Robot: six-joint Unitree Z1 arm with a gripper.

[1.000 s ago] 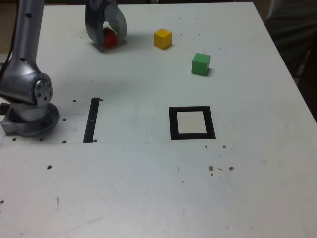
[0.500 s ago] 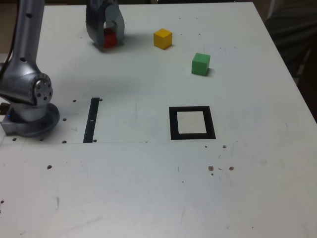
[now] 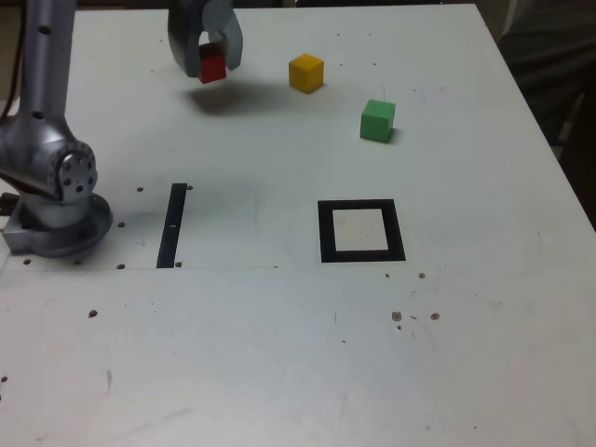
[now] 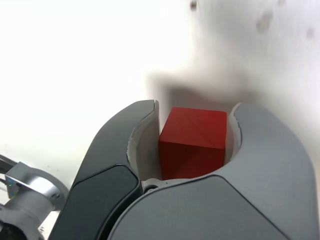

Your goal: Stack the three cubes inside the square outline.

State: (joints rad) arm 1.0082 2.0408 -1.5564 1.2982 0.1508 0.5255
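Note:
My gripper [image 3: 210, 58] is shut on the red cube [image 3: 212, 65] and holds it a little above the table at the far left of the exterior view, its shadow on the surface below. In the wrist view the red cube [image 4: 194, 142] sits squeezed between both jaws of the gripper [image 4: 195, 117]. The yellow cube [image 3: 305, 73] rests on the table to the exterior view's right of it. Farther right and nearer lies the green cube [image 3: 377, 121]. The square outline [image 3: 361, 230], black with a pale centre, is empty near the middle of the table.
The arm's grey base [image 3: 54, 200] stands at the exterior view's left edge. A narrow black strip [image 3: 172, 225] lies between the base and the square outline. The white table [image 3: 307, 354] shows small holes and specks toward the front.
The jaws, already closed on the red cube where it sat on the table, have lifted it slightly off the surface. The yellow and green cubes have not moved.

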